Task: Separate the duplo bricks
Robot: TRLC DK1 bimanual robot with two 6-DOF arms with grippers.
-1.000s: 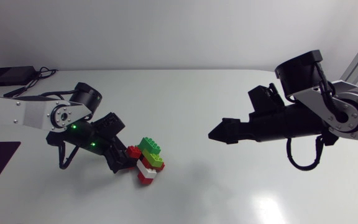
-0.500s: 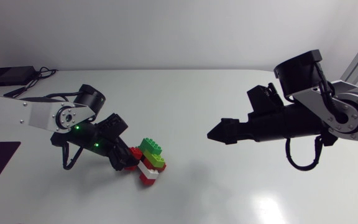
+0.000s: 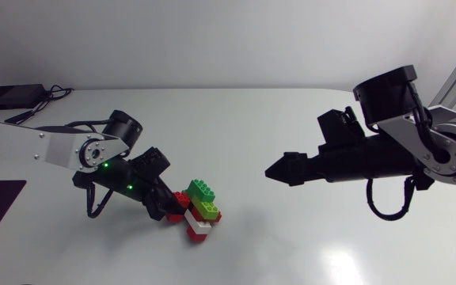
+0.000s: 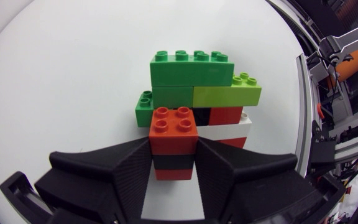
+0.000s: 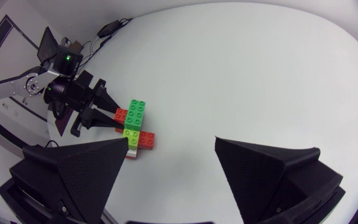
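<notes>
Left gripper pinches a red brick from both sides (it is joined to the green, lime and white duplo cluster) on the table's near left. Right gripper hovers far right, fingers spread, holding nothing.

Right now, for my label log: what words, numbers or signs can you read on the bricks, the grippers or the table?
None legible anywhere.
Brick stack: plain studs and faces; any embossing is too small to read.
Left gripper, right gripper: black fingers, no marks.
Table: no print shows.
</notes>
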